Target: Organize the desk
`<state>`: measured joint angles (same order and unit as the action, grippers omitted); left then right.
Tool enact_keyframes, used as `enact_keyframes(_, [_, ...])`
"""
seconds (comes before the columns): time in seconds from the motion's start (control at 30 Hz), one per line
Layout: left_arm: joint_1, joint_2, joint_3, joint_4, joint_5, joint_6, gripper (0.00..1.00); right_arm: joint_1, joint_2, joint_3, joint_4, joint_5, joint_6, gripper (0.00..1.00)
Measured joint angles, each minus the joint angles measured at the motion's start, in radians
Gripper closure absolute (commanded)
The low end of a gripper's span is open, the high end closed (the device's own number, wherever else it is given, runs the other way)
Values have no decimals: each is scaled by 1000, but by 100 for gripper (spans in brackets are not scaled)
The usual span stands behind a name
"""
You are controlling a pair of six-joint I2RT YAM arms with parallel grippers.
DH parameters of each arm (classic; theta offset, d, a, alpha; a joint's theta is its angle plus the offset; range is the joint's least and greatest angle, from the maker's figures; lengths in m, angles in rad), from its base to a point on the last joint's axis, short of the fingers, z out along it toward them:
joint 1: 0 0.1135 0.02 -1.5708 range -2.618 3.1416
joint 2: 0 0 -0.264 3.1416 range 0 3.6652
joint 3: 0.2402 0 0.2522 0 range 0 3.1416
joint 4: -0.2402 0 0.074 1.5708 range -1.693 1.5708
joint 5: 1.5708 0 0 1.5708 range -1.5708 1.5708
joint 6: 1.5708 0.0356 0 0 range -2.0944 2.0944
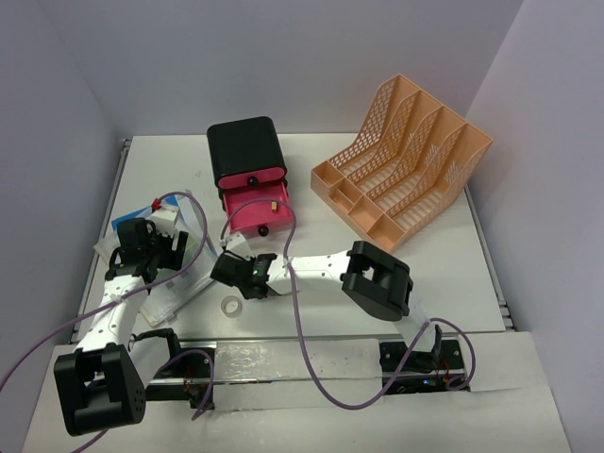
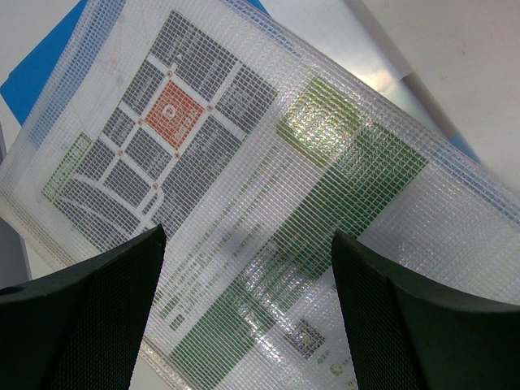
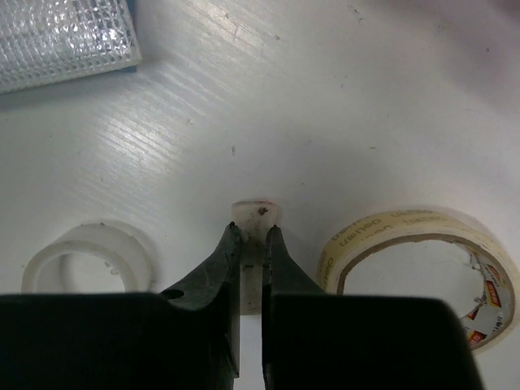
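Observation:
The white desk (image 1: 453,274) holds everything. My left gripper (image 1: 151,250) is open and hovers just above a clear mesh pouch (image 2: 244,162) that holds a printed green and grey leaflet; its fingers (image 2: 89,309) stand either side of the pouch's lower part. My right gripper (image 1: 236,271) reaches left across the desk (image 3: 325,97) and is shut on a small white eraser-like piece (image 3: 258,214) that touches the surface. A yellowish tape roll (image 3: 418,268) lies just right of it. A white ring (image 3: 85,268) lies to its left.
A black drawer box (image 1: 247,151) with an open pink drawer (image 1: 257,209) stands at the back centre. A peach mesh file rack (image 1: 401,160) stands at the back right. A blue sheet (image 2: 41,73) lies under the pouch. Purple cables loop over the arms.

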<state>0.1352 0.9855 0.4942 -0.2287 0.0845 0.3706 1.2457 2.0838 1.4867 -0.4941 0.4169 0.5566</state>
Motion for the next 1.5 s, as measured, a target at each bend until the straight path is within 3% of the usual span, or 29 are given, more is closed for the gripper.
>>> enact_keyframes(0.2, [0,0,0,0,0,0,11,-10,-154,-46,54,49,-96,100])
enact_keyframes(0.43, [0,0,0,0,2,0,11,-152,-327,-49,356,143,-175,100])
enact_keyframes(0.63, [1,2,0,0,2,0,11,-284,-219,32,475,166,-225,100])
enact_keyframes(0.9, [2,23,0,0,2,0,11,-307,-51,107,479,152,-239,98])
enact_keyframes(0.97, [2,27,0,0,2,0,11,-307,-37,110,470,140,-233,90])
enact_keyframes(1.07, [2,31,0,0,2,0,11,-308,-21,110,447,124,-220,64])
enact_keyframes(1.1, [2,32,0,0,2,0,11,-309,-17,110,440,116,-216,64])
enact_keyframes(1.17, [2,33,0,0,2,0,11,-310,-16,109,424,104,-210,53])
enact_keyframes(1.5, [2,35,0,0,2,0,11,-310,-36,99,384,42,-206,49])
